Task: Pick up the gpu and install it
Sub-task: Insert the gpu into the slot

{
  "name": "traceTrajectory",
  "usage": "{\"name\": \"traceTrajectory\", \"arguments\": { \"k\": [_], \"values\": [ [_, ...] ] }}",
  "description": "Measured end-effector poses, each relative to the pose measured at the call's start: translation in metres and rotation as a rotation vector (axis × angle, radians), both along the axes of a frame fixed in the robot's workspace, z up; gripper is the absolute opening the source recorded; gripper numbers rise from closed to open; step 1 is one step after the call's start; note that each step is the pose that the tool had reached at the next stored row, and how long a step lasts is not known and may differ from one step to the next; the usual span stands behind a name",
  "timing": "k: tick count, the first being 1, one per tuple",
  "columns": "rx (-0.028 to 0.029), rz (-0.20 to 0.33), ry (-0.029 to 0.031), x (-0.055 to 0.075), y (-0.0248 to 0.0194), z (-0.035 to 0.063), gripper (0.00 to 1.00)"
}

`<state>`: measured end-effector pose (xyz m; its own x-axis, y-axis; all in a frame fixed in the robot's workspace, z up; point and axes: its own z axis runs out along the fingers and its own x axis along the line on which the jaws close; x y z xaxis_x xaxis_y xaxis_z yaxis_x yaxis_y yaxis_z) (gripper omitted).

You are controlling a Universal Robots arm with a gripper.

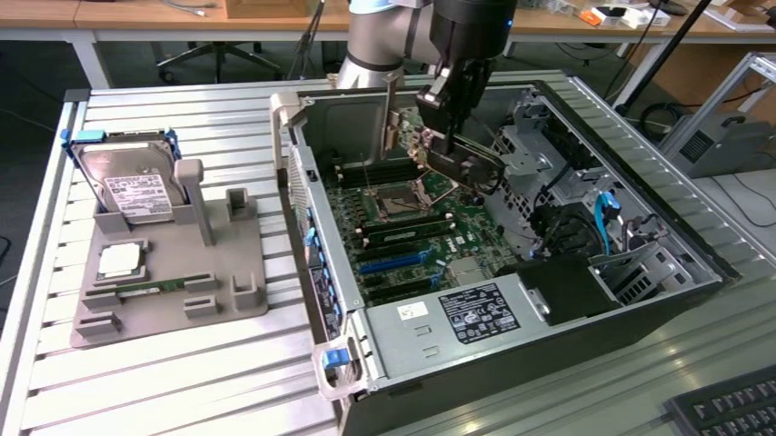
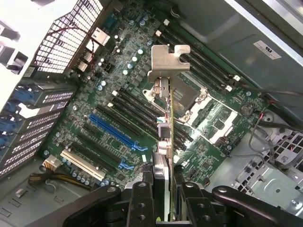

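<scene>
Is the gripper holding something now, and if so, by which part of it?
Yes, the gpu. The fingers clamp its two flat faces at its upper edge; its silver end bracket is free.

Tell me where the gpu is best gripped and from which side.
Likely its upper long edge, from above, one finger on each flat face, as the gripper holds the gpu now. The thin card hangs edge-down, so its silver bracket and lower edge are free over the motherboard.

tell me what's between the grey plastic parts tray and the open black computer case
Only a bare strip of the ribbed metal table, seen in the exterior view.
</scene>
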<state>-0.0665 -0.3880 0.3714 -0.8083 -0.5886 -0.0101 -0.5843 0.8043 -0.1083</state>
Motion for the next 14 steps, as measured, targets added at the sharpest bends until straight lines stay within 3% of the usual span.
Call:
{"name": "traceTrajectory", "arguments": {
  "k": [4,10,14],
  "values": [
    [-0.0018,0.017,-0.0001,0.0,0.0,-0.0002,0.27],
    [-0.0095,0.077,-0.0001,0.0,0.0,-0.0006,0.27],
    [-0.0183,0.14,0.0,0.0,0.0,-0.0012,0.27]
  ]
}}
